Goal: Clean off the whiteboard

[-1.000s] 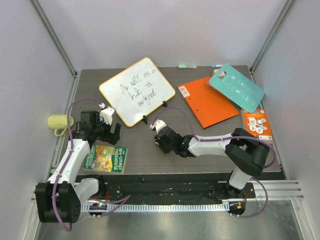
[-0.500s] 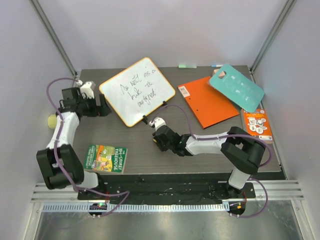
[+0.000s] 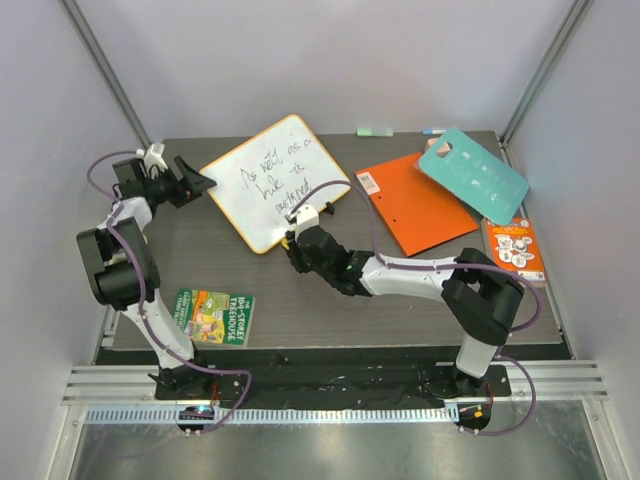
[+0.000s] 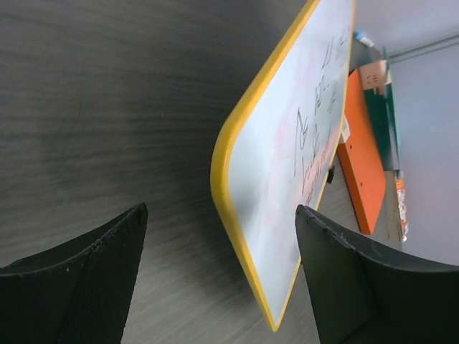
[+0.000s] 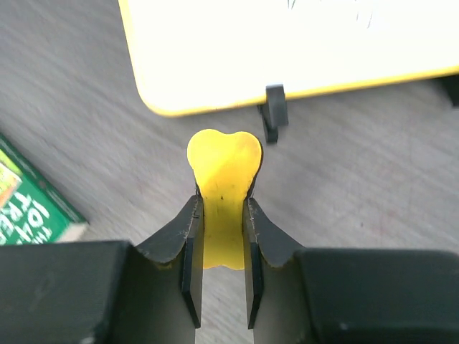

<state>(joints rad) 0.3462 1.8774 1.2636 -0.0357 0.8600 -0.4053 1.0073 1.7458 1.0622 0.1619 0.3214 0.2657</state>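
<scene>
The whiteboard (image 3: 275, 180) lies at the back left of the table, white with a yellow rim, black handwriting and two black clips on its near edge. My left gripper (image 3: 195, 183) is open at the board's left corner. In the left wrist view the board's rim (image 4: 247, 215) stands between the spread fingers (image 4: 107, 265), touching neither. My right gripper (image 3: 295, 240) is just in front of the board's near edge, shut on a small yellow peanut-shaped piece (image 5: 224, 165). That piece points at a black clip (image 5: 274, 111) below the board (image 5: 287, 50).
An orange book (image 3: 415, 200) lies right of the board, with a teal card (image 3: 472, 175) over its far corner. A small picture book (image 3: 513, 247) sits at the right edge. A green book (image 3: 210, 315) lies at front left and shows in the right wrist view (image 5: 29, 208).
My left arm has swung from the front left to the back left, up to the board's left corner. My right gripper has moved forward to the board's near edge, still holding the yellow piece.
</scene>
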